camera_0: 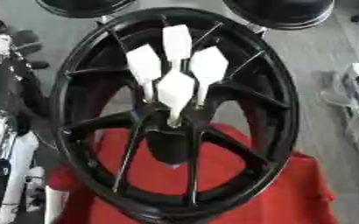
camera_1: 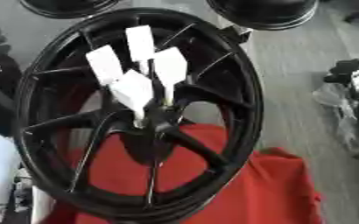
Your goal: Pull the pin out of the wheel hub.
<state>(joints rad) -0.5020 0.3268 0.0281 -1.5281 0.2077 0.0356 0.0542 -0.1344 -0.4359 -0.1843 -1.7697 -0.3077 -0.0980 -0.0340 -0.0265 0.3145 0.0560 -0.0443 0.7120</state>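
Black spoked wheel hub (camera_0: 175, 113) stands on red cloth (camera_0: 290, 192); four white flag-shaped pins (camera_0: 175, 89) stick from its centre. Neither hand shows.

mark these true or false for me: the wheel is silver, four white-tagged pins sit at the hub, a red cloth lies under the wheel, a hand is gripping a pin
1. The wheel is silver. False: it is black.
2. Four pins with white tags stand at the hub. True.
3. A red cloth lies under the wheel. True.
4. A hand is gripping a pin. False: no hand touches the pins; none can be made out in either view.
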